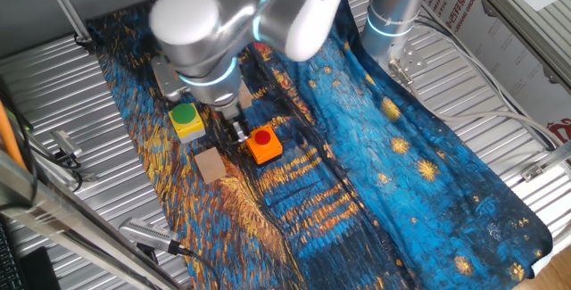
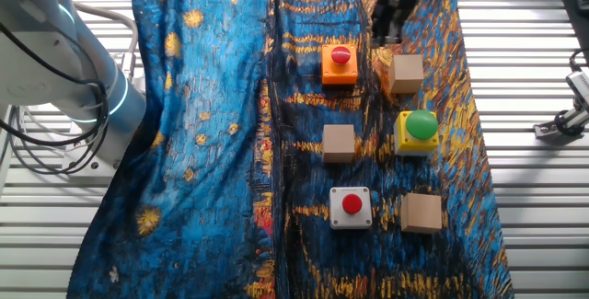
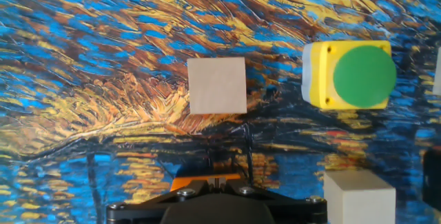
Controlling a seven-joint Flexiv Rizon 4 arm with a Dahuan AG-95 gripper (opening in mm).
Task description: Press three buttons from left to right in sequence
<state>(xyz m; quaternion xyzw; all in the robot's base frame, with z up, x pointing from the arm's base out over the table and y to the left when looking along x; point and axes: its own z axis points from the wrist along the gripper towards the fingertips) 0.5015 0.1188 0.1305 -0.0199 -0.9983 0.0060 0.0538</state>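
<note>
The green-capped yellow button [image 1: 186, 119] [image 2: 420, 131] [image 3: 351, 74], the red-capped orange button [image 1: 264, 144] [image 2: 340, 63] and the red-capped white button [image 2: 352, 207] sit on the painted cloth. My gripper [image 1: 239, 131] [image 2: 386, 25] [image 3: 217, 181] hangs between the green and orange buttons, close beside the orange one. Its fingertips are together, holding nothing. In the hand view a strip of the orange base [image 3: 200, 180] shows just past the fingertips. They do not touch the button. The arm hides the white button in one fixed view.
Plain tan cubes lie among the buttons [image 2: 406, 72] [image 2: 339, 143] [image 2: 422, 212]; one shows in the hand view [image 3: 217, 86] and another at its lower right [image 3: 358, 196]. The cloth [image 2: 212, 106] lies on a ribbed metal table [image 2: 534, 198]. A second arm's base [image 2: 64, 69] stands at the side.
</note>
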